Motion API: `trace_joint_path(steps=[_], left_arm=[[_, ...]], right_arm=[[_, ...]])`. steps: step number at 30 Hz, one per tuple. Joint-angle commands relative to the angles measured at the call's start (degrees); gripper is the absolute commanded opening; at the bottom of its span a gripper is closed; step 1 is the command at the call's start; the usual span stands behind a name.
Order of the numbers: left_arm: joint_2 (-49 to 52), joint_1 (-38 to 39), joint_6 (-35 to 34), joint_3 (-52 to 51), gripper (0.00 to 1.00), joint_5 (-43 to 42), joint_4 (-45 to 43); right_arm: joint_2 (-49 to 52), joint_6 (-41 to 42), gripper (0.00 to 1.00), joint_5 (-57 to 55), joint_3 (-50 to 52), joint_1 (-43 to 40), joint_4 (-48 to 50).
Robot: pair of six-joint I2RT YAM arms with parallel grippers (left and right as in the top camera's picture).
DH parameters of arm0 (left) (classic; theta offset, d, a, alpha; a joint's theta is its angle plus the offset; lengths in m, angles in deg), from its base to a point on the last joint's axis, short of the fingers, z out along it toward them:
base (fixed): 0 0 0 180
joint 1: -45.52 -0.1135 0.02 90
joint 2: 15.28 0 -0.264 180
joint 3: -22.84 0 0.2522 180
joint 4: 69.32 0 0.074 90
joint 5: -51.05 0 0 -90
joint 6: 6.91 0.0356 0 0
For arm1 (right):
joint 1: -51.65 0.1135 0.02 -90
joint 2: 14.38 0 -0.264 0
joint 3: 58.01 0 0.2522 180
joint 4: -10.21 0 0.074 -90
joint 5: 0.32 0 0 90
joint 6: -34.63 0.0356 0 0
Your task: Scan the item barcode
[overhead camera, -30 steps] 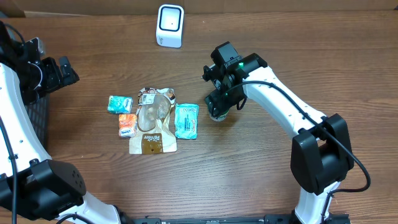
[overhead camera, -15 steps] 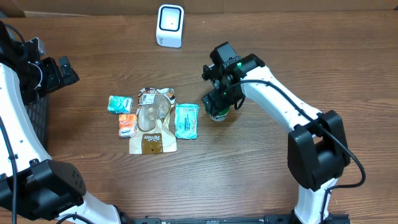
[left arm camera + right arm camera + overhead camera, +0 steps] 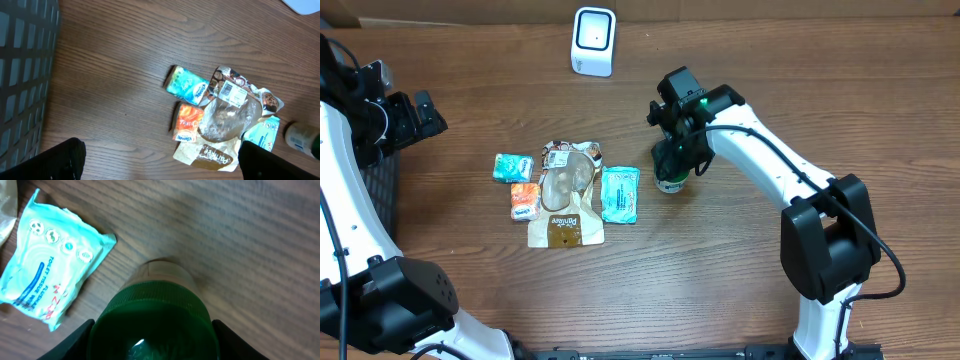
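The right arm [image 3: 770, 165] reaches in over the middle of the table [image 3: 720, 290]. The right jaws are set down over a small bottle [image 3: 670, 183], and the wrist view shows them pressed against both sides of its green cap [image 3: 155, 325], so they are grasping the bottle. It stands upright on the table, just beside a teal wipes packet [image 3: 619, 193]. Left of that lies a crumpled brown bag [image 3: 565, 200], with an orange packet [image 3: 524, 200] and a small teal packet [image 3: 512, 167] beside it. The white scanner [image 3: 593, 41] sits at the far edge, well apart from the bottle. The left arm [image 3: 345, 150] is off to the side near a dark basket [image 3: 25, 75]. The left jaws are spread wide and hold nothing.
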Motion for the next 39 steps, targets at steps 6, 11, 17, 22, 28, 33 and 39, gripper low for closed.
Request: trace_joint_path(steps=[6, 11, 17, 22, 28, 33, 39], left_arm=[[0.17, 0.04, 1.07, 0.09, 1.0, -0.68, -0.04], [0.17, 0.04, 1.07, 0.09, 1.0, -0.68, -0.04], [0.17, 0.04, 1.09, 0.09, 1.0, -0.68, -0.04], [0.17, 0.04, 1.07, 0.09, 1.0, -0.7, -0.04], [0.17, 0.04, 1.07, 0.09, 1.0, -0.68, -0.04], [0.17, 0.04, 1.07, 0.09, 1.0, -0.68, -0.04], [0.17, 0.04, 1.09, 0.09, 1.0, -0.68, -0.04]], right_arm=[[-4.48, 2.67, 0.28, 29.79, -16.7, -5.66, -9.88], [-9.44, -5.79, 0.25, 58.88, -18.67, -12.63, -10.86], [-9.94, -19.45, 0.25, 76.87, -18.64, -20.96, -15.15], [-9.94, -19.5, 0.25, 71.97, -18.64, -21.03, -15.3], [-9.94, -5.01, 0.25, 48.11, -18.64, -15.5, -8.83], [-9.94, 6.91, 0.24, 19.37, -18.64, -6.47, -0.52], [-9.9, 6.05, 0.21, -7.78, -18.64, 1.9, 14.67]])
